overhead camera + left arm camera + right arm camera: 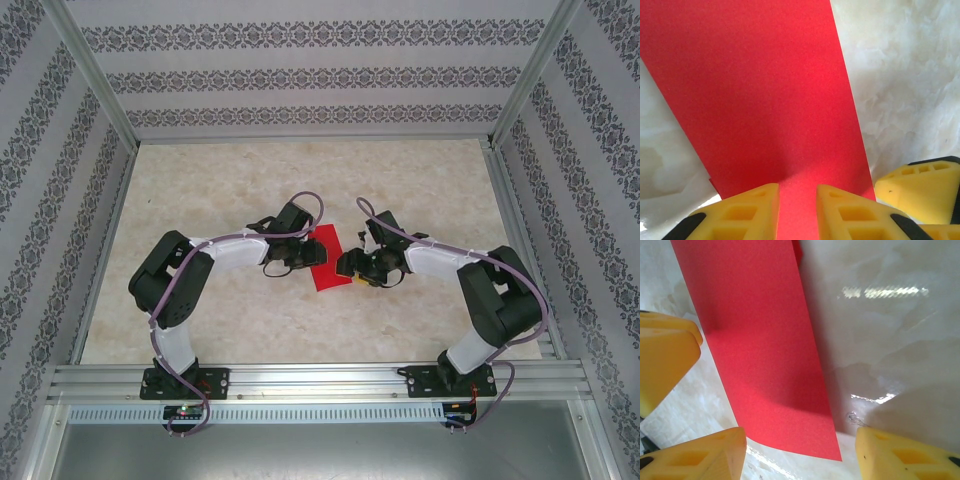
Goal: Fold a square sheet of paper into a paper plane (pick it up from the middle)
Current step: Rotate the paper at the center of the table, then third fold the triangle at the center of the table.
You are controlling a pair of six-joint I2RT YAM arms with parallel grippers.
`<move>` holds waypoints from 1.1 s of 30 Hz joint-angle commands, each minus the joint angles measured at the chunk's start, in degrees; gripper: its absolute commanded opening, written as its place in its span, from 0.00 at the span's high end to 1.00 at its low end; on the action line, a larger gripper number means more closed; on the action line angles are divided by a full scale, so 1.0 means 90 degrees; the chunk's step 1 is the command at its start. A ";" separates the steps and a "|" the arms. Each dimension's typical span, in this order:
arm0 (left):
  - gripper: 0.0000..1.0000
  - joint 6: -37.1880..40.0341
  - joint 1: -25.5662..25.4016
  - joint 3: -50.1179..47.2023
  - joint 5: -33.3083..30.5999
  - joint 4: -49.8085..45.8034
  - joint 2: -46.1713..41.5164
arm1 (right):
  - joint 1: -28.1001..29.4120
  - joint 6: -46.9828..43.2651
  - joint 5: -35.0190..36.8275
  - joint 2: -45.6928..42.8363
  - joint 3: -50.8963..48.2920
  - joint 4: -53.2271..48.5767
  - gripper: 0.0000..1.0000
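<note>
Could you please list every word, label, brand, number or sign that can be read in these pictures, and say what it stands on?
None can be read in any view.
Bright red paper sheet: plain, unmarked.
Right gripper's yellow plastic fingers: moulded recesses, no lettering.
Patterned wallpaper walls: ornament bands, no letters.
Small electronics at the left arm's base: too small to read.

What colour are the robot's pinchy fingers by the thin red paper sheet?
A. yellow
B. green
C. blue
A: the left tool shows yellow fingers right by the thin red paper sheet.
</note>
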 commanded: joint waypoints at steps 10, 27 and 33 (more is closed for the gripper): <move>0.73 -0.0112 -0.0026 0.0157 -0.0131 0.0082 0.0090 | -0.0014 0.0487 -0.0638 -0.0237 -0.0510 0.1071 0.58; 0.76 -0.0011 -0.0027 0.0109 -0.0030 0.0038 0.0383 | -0.0083 0.0948 -0.0268 -0.0822 -0.0489 0.0833 0.89; 0.77 0.0208 -0.0027 0.0294 -0.0143 -0.0256 0.0382 | 0.0012 0.1033 -0.0109 -0.0636 -0.0243 0.0647 0.95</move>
